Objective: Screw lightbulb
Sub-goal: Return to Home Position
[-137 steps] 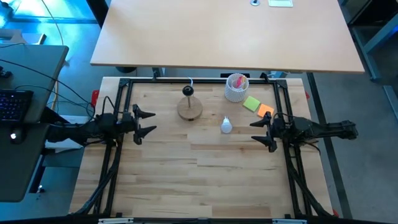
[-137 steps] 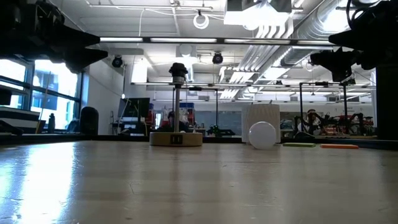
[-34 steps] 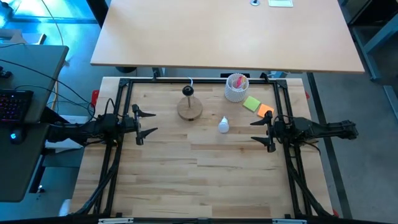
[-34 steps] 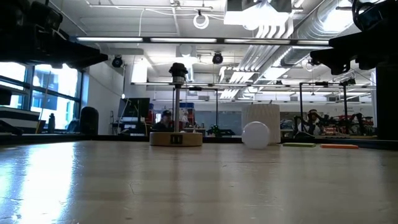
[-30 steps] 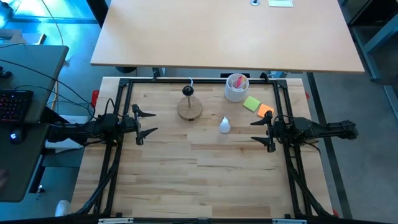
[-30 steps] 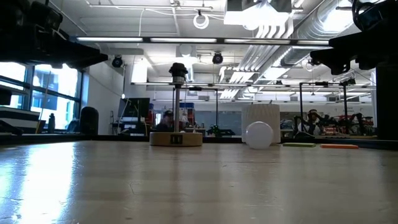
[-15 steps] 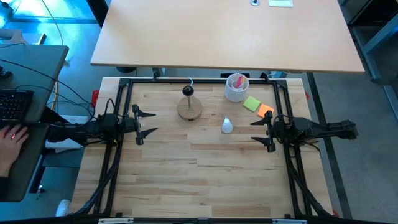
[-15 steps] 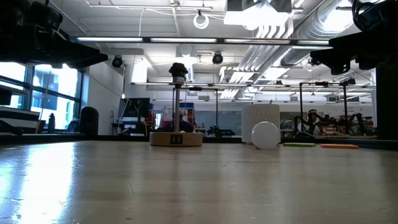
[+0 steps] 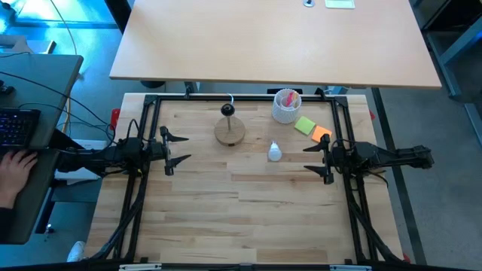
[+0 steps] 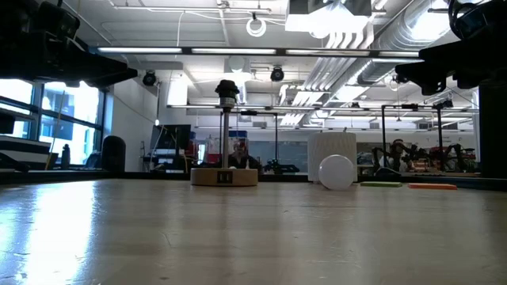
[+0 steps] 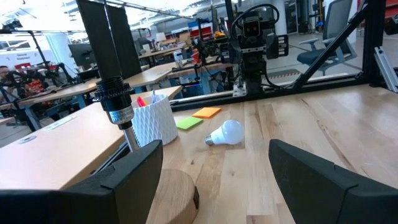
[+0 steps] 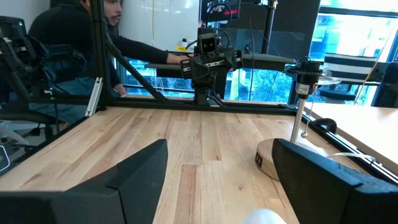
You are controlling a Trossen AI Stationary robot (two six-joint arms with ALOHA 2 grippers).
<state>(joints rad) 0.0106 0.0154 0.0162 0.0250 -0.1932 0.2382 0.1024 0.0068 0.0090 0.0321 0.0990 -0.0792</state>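
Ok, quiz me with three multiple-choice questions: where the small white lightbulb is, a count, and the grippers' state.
1. The small white lightbulb lies:
A. in the black socket
B. on the wooden table, near the round wooden disc stand
C. in a gripper
2. Paper notes beside the white perforated cup:
A. one
B. four
C. two
3. The left gripper and right gripper are:
A. both open, empty
B. both shut
C. right shut on the bulb

Answers: B, the bulb lies on bare wood; C, one green note, one orange note; A, each is spread wide, holding nothing.
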